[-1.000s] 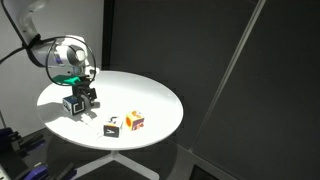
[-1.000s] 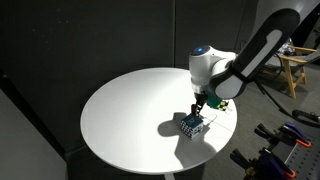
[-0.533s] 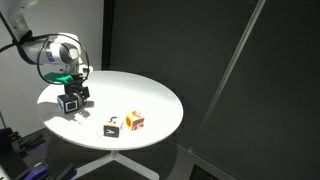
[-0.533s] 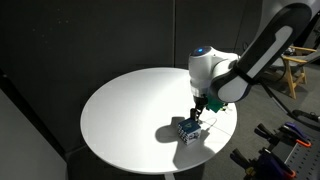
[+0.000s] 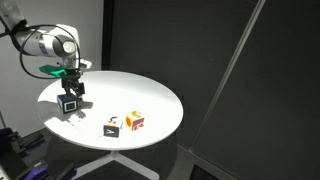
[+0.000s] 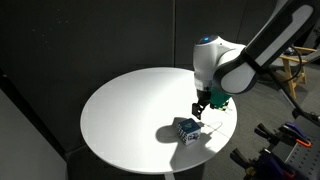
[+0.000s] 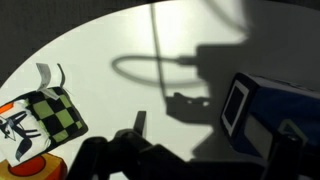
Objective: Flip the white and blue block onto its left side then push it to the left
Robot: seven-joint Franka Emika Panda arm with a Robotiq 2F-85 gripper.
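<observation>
The white and blue block [image 5: 69, 103] rests on the round white table [image 5: 150, 95] near its edge, and it also shows in the exterior view from the opposite side [image 6: 186, 129]. In the wrist view it lies at the right, a dark blue side with a white face turned to the camera [image 7: 250, 105]. My gripper [image 5: 73, 88] hangs just above and beside the block [image 6: 203, 106], not holding it. In the wrist view its fingers [image 7: 215, 138] are spread apart and empty, with the block next to the right finger.
A black cube with a white mark [image 5: 112, 127] and an orange, yellow and red cube [image 5: 135, 121] sit together near the table's front edge. In the wrist view they show at the far left [image 7: 48, 112]. Dark curtains surround the table.
My gripper has lifted off the block and drawn back from it. The block has shifted a little towards the table edge and now lies free.
</observation>
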